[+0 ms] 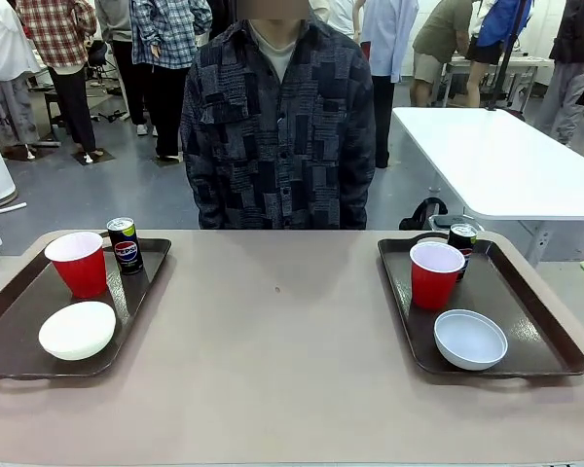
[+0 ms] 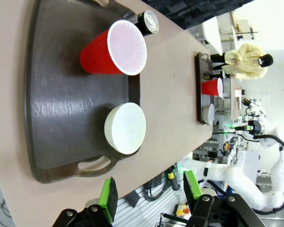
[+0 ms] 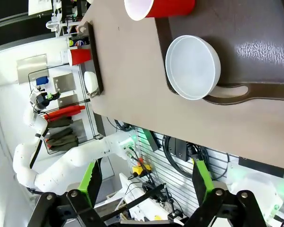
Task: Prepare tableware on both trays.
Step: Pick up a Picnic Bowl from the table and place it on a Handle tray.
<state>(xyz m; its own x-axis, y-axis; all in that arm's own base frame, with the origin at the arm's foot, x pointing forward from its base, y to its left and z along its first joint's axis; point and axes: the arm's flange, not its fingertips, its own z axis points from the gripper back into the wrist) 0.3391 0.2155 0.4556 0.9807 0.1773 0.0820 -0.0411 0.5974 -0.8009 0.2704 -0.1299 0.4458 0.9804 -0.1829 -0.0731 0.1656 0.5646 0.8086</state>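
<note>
The left tray point(image 1: 19, 311) holds a red cup point(image 1: 78, 263), a black Pepsi can point(image 1: 125, 244) and a white bowl point(image 1: 77, 330). On the right tray point(image 1: 526, 331) stand a red cup point(image 1: 436, 273), a can point(image 1: 461, 238) behind it and a pale grey-blue bowl point(image 1: 470, 339). My left gripper point(image 2: 149, 191) hangs open off the table's near edge, short of the tray point(image 2: 61, 109), the white bowl point(image 2: 125, 128) and the cup point(image 2: 114, 47). My right gripper point(image 3: 146, 182) is open too, off the near edge below the grey-blue bowl point(image 3: 193, 67) and its tray point(image 3: 255, 47).
A person in a dark patterned shirt point(image 1: 277, 126) stands at the table's far side, hands out of sight. Bare tan tabletop point(image 1: 277, 331) lies between the trays. A white table point(image 1: 496, 165) stands behind at the right.
</note>
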